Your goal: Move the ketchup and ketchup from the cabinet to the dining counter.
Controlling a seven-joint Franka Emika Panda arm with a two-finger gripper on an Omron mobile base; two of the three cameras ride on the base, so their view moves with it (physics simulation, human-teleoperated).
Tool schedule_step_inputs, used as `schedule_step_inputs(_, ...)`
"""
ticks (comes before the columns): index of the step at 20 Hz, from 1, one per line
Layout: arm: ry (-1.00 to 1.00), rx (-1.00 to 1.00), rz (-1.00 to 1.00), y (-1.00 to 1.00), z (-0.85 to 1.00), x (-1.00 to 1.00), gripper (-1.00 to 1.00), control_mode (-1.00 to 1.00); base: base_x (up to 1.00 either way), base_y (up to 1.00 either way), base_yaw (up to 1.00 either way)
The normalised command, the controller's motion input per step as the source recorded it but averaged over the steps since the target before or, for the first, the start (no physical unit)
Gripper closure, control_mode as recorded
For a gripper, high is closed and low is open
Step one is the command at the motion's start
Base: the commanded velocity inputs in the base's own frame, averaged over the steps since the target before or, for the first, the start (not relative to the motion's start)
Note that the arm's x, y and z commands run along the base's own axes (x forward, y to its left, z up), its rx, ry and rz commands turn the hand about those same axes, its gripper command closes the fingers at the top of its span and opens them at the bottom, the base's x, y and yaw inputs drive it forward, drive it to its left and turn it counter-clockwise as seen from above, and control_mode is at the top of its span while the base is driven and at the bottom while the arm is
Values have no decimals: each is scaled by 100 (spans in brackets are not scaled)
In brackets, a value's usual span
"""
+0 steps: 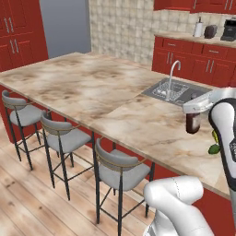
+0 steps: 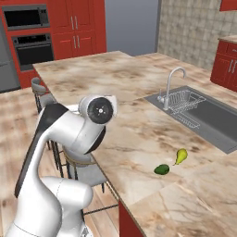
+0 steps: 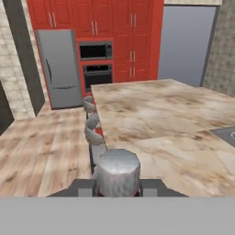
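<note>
Ketchup (image 1: pixel 192 122): small dark red-brown bottle with a grey cap, upright.
Gripper (image 1: pixel 197 107): closed on the bottle's top, a finger (image 3: pixel 82 187) on each side of the cap.
Position: bottle hangs straight below the gripper, above the dining counter (image 1: pixel 92 87), not touching it.

All three views are evenly and brightly lit with flat, rendered light from no clear source, and there is no glare on the marbled counter (image 1: pixel 92 87) or the steel sink (image 2: pixel 217 122). Shadows are faint: only soft dark patches under the stools (image 1: pixel 115 168) on the wooden floor (image 1: pixel 27 203). Textures look coarse and slightly pixelated, edges are jagged, and the grey cap (image 3: pixel 118 170) close to the hand camera looks soft.
</note>
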Motion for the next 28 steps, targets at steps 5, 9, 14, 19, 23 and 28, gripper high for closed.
schedule_step_inputs(5, 0, 0, 2, -6, -39, 38, 100, -100, 0, 0, 0)
schedule_step_inputs(9, 1, 7, 0, -2, -28, 45, 100, -100, 0, 0, 0)
schedule_step_inputs(14, 0, 0, 5, -6, -36, 41, 100, -100, 0, 0, 0)
schedule_step_inputs(19, 0, 0, 6, -8, -38, 36, 100, -100, 0, 0, 0)
schedule_step_inputs(23, -1, 1, 5, -9, -43, 19, 100, -100, 0, 0, 0)
schedule_step_inputs(28, -1, 2, 5, -16, -37, 9, 100, -100, 0, 0, 0)
